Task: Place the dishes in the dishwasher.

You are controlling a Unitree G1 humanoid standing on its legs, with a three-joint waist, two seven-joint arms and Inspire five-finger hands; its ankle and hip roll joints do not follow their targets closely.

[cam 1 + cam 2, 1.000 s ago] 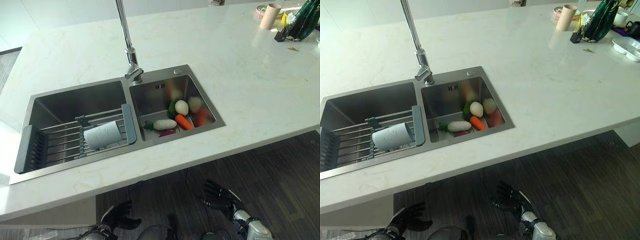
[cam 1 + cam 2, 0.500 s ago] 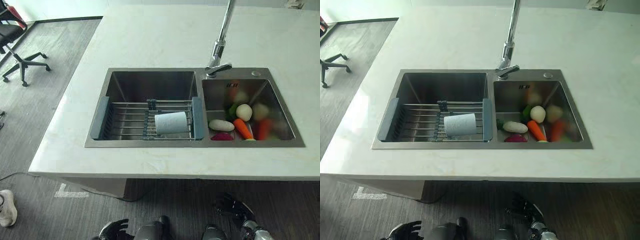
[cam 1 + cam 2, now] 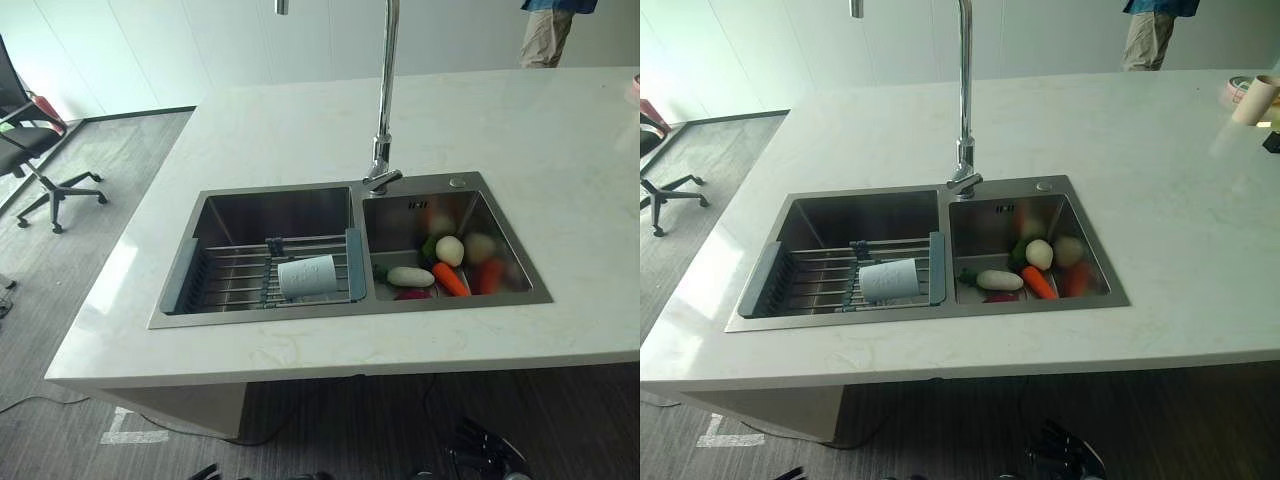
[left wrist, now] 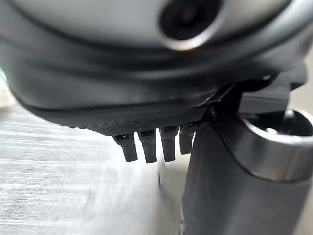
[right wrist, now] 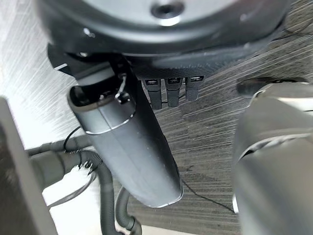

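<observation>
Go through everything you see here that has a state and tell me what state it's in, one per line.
Cup: on its side on the rack.
Rack: across the left basin, otherwise bare.
Vegetables: piled in the right basin.
Faucet: no water running.
Left hand: fingers straight, holding nothing.
Right hand: fingers straight, holding nothing.

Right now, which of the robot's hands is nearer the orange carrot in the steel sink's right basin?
Right. The right hand hangs below the white counter, roughly in front of the orange carrot; the left hand hangs far to its left.
</observation>
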